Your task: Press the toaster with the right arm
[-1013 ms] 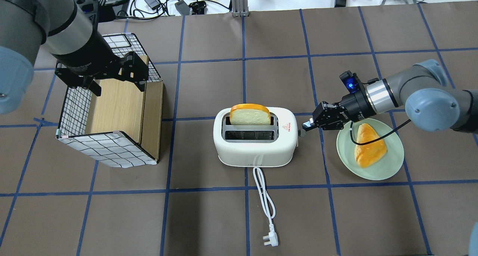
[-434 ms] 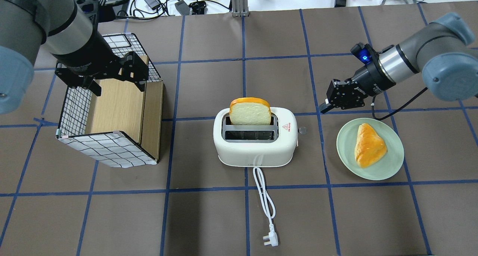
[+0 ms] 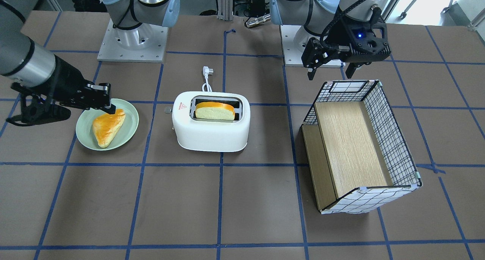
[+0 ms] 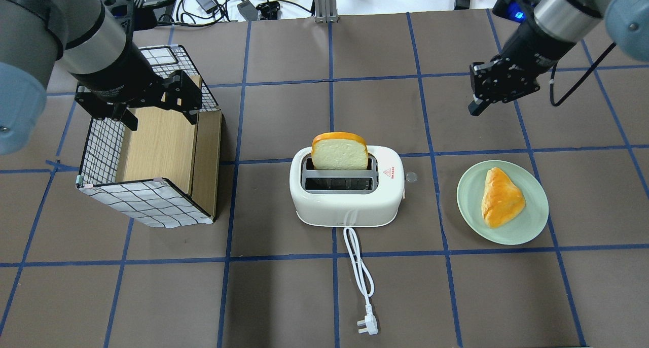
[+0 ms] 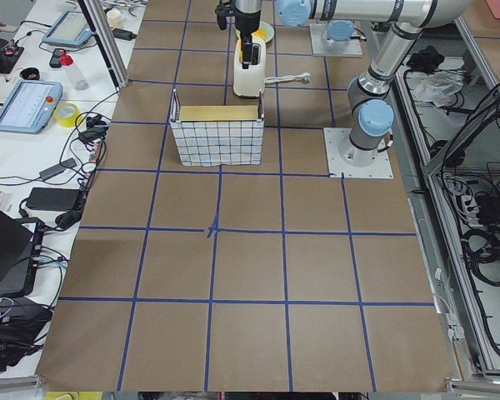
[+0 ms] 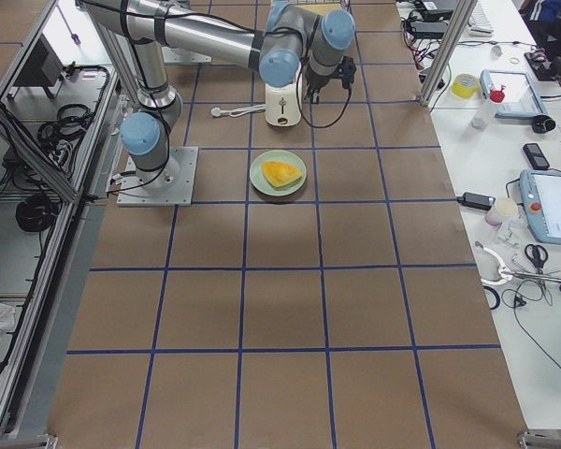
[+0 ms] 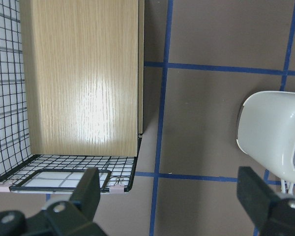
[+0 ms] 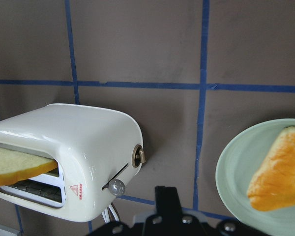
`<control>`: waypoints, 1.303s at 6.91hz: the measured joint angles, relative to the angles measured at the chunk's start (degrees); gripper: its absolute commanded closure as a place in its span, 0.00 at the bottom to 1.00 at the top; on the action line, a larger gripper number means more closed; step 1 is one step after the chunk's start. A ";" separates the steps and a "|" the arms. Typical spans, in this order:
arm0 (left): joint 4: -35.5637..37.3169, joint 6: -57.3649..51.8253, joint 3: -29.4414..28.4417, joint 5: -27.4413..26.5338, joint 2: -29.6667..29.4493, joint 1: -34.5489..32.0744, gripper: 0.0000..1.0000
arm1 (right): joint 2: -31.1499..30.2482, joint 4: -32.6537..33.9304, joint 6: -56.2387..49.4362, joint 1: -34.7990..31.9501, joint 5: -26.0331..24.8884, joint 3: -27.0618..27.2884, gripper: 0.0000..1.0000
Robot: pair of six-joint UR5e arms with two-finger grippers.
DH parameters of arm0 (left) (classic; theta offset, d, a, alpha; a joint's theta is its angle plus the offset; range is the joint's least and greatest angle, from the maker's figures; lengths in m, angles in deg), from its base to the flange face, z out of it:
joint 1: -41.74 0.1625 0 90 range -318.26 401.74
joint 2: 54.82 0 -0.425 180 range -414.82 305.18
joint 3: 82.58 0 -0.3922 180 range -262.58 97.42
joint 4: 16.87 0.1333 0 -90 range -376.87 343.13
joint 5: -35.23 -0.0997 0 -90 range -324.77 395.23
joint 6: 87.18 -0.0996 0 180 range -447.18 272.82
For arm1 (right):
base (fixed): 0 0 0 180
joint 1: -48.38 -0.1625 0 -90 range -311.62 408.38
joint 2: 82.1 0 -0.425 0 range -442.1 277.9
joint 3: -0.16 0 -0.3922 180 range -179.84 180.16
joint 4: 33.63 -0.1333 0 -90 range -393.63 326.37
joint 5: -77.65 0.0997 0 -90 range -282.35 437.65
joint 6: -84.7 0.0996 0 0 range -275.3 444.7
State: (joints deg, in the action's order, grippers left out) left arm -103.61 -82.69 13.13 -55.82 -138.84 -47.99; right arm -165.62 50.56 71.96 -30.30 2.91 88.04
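The white toaster (image 4: 347,196) stands mid-table with a bread slice (image 4: 339,151) upright in its far slot. Its grey lever knob (image 4: 410,176) sticks out on its right side and also shows in the right wrist view (image 8: 117,187). My right gripper (image 4: 475,109) is shut and empty, raised well clear of the toaster, to the far right of the knob. In the front view it (image 3: 111,109) hangs over the plate's far edge. My left gripper (image 4: 159,117) is open and empty over the checked box (image 4: 147,201).
A green plate (image 4: 532,226) with a pastry (image 4: 501,196) lies right of the toaster. The toaster's white cord (image 4: 359,267) runs toward the near edge and ends in a plug (image 4: 367,326). Cables and clutter lie beyond the table's far edge.
My right gripper has left the toaster's lever knob and moved up and away to the far right. The bread slice stands a little higher in the slot. The left arm has not moved.
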 measured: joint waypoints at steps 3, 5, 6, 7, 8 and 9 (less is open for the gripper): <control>0.00 0.00 0.00 0.00 0.00 0.00 0.00 | 0.13 -4.62 9.19 -3.48 -9.24 -10.81 0.36; 0.00 0.00 0.00 0.00 0.00 0.00 0.00 | 0.22 2.63 10.41 -4.52 -10.77 -10.23 0.00; 0.00 0.00 0.00 0.00 0.00 0.00 0.00 | -0.06 4.77 10.43 -4.69 -11.82 -9.25 0.00; 0.00 0.00 0.00 0.00 0.00 0.00 0.00 | -0.31 5.76 10.44 -5.09 -13.19 -8.61 0.00; 0.00 0.00 0.00 0.00 0.00 0.00 0.00 | -0.37 6.11 10.45 -5.70 -13.81 -8.29 0.00; 0.00 0.00 0.00 0.00 0.00 0.00 0.00 | -0.36 6.20 10.29 -6.33 -13.81 -8.16 0.00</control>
State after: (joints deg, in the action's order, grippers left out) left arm -103.61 -82.70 13.13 -55.82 -138.84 -47.99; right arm -165.98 56.77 82.25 -36.63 -10.90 79.89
